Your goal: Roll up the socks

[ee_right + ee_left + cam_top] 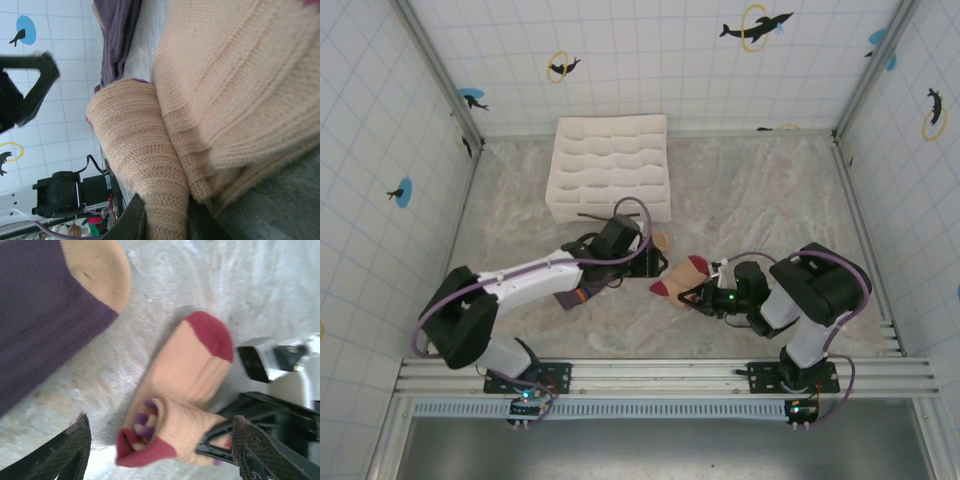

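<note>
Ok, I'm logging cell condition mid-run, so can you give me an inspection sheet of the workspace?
Surface: marbled tabletop, no spills seen.
Job's things: purple sock lying flat beneath the left arm; beige sock partly rolled from the cuff end.
Clutter: white gridded organiser at the back.
Grippers: left gripper open above the beige sock; right gripper shut on the beige sock's roll.
Cables: purple cables looped along both arms.
Surroundings: tiled walls with dolphin stickers; metal rail at the near edge.
</note>
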Robot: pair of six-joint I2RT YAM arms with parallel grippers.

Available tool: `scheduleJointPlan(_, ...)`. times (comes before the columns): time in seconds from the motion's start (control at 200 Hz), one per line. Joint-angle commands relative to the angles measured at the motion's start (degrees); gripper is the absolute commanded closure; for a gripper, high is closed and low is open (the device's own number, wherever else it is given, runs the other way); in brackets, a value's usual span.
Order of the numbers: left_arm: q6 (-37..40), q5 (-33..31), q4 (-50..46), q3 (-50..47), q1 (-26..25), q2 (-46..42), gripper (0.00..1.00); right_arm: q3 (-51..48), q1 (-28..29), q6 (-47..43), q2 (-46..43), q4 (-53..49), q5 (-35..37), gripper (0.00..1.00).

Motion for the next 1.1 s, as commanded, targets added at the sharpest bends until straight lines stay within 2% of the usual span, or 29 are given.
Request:
scheduleJointPlan(0.0,-8.16,2.37,11.0,-5.32,-1.67,-2.34,0.26,-2.06,-1.12,0.83,3.62,-21.75,8.09,1.0)
scheduleJointPlan(0.135,-12.96,-3.69,15.5,-10.08,-5.72,-3.33,0.27,-2.06,-1.08,2.2,3.67,-19.64,8.18,1.0)
scheduleJointPlan(0.23,-16.26,-3.56,20.21,-12.77,-6.73,-2.12,0.28,-1.89,-1.08,2.59,3.49,-19.23,8.27,1.0)
scheduleJointPlan(0.425,-19.47,-5.91,22.59,-12.92,-8.74,0.8,0.29,-2.29,-1.07,3.26,3.49,-17.46,8.18,1.0)
scheduleJointPlan(0.595,-21.73,-4.83,25.71,-12.5,-9.06,5.0,0.3,-2.77,-1.07,4.52,2.79,-15.04,8.68,1.0)
scheduleJointPlan(0.871,-24.05,-5.43,25.21,-11.56,-9.29,9.75,0.35,-2.69,-1.07,4.81,2.77,-13.66,8.64,1.0)
scheduleJointPlan(1.096,-25.02,-6.48,18.9,-8.49,-9.27,13.35,0.41,-2.68,-1.07,4.72,2.64,-13.19,8.36,1.0)
